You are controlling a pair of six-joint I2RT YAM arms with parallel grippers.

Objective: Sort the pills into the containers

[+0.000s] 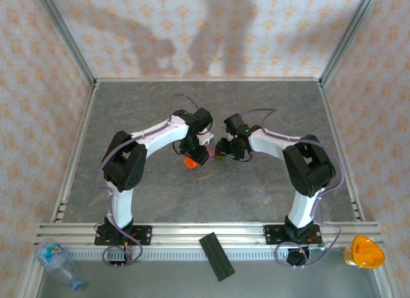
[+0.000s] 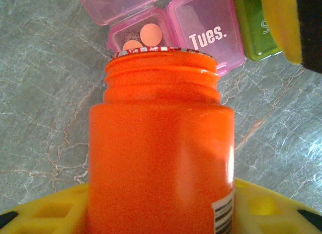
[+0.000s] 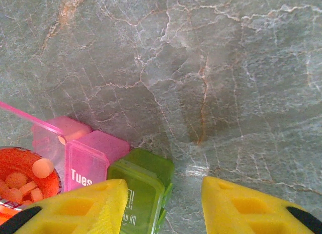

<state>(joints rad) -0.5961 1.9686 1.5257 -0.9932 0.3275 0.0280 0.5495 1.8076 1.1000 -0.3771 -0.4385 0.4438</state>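
The left gripper (image 2: 161,193) is clamped on the orange bottle (image 2: 161,143), with a yellow finger on either side of its body. The uncapped mouth points away from the wrist. Just beyond that rim lie the containers (image 2: 201,37), a joined cluster. The open pink box (image 2: 138,40) sits directly ahead of the mouth with two round pills (image 2: 151,33) in it. The closed box marked "Tues." (image 2: 204,30) is to the right of it, and the green box (image 2: 254,30) is farther right again. From this wrist the bottle's inside is hidden.

The right wrist camera looks into the bottle from the other side (its mouth is at the lower left corner there) and shows more pills heaped inside, one of them at the rim. It also shows the pink box's raised lid (image 3: 27,115) edge-on as a thin line, with a pill below it.

The right gripper (image 3: 163,186) has its fingers spread apart with nothing gripped between them. The green box lies just inside and partly under the gripper's left finger (image 3: 80,206); I cannot tell whether they touch. Bare grey table (image 3: 201,68) stretches ahead of the other finger.

The overhead view shows both arms reaching inward and the two grippers close together at mid-table. The bottle shows there as a small orange spot, and the containers are too small to read.
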